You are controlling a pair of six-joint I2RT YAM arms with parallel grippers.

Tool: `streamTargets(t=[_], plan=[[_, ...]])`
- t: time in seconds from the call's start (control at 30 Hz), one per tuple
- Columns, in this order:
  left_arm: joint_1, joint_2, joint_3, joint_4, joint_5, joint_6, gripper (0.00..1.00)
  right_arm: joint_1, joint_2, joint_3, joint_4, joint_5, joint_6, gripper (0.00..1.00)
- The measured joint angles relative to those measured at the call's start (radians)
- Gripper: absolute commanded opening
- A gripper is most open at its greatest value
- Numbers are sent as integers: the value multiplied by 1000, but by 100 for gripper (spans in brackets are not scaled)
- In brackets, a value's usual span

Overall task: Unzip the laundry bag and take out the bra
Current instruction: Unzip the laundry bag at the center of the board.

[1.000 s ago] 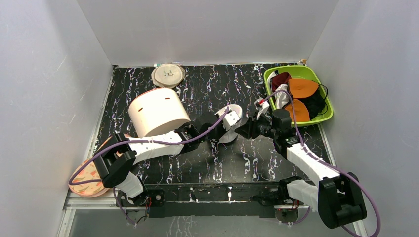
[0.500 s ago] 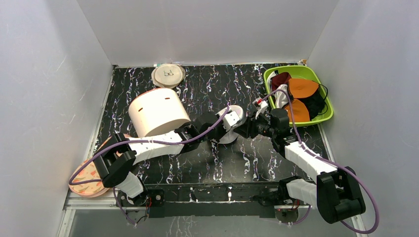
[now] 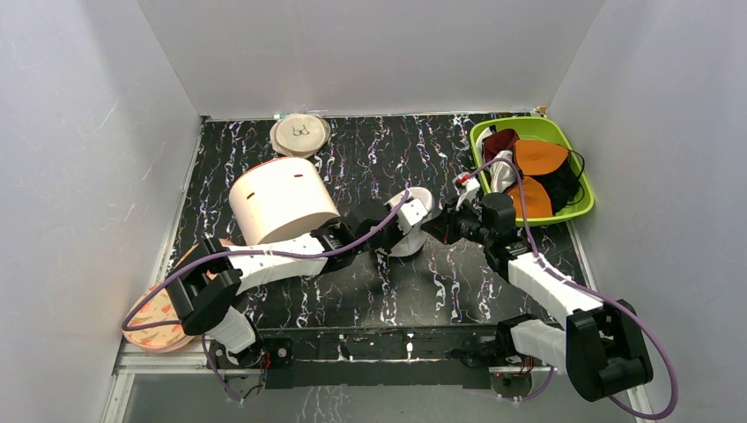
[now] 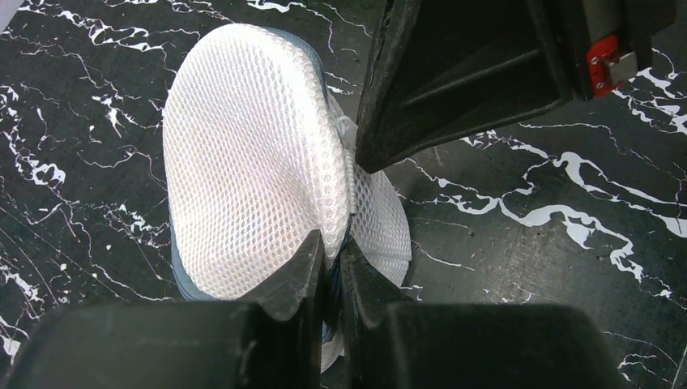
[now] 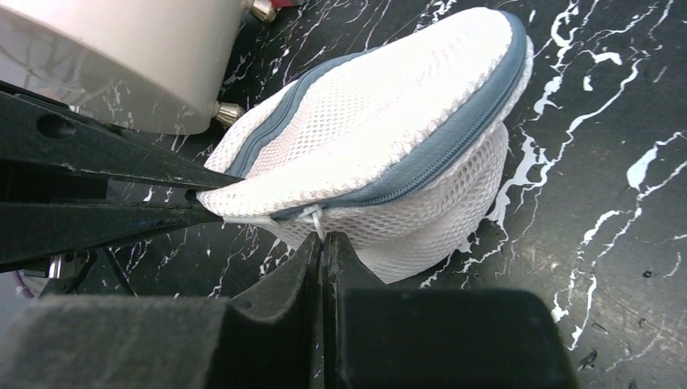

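Right hand (image 5: 322,243) has edged left! Cream cylinder (image 3: 282,201) near the laundry bag (image 4: 251,162); left hand (image 4: 332,255) and right both clamp the bag.

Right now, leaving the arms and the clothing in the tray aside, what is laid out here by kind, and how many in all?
mesh laundry bag: 1
cream cylinder: 1
beige disc with a bra drawing: 1
green tray: 1
patterned pink pad by the left arm's base: 1
Total: 5
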State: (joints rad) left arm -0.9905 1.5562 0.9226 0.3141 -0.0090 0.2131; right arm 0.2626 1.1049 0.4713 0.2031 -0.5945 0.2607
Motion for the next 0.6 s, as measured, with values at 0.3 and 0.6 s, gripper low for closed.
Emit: streamTargets(t=[0.3, 0.6], plan=[[0, -2, 0, 0, -7, 15, 0, 0, -45, 0, -35, 137, 0, 0], [0, -2, 3, -16, -36, 57, 27, -1, -48, 22, -92, 144, -6, 0]])
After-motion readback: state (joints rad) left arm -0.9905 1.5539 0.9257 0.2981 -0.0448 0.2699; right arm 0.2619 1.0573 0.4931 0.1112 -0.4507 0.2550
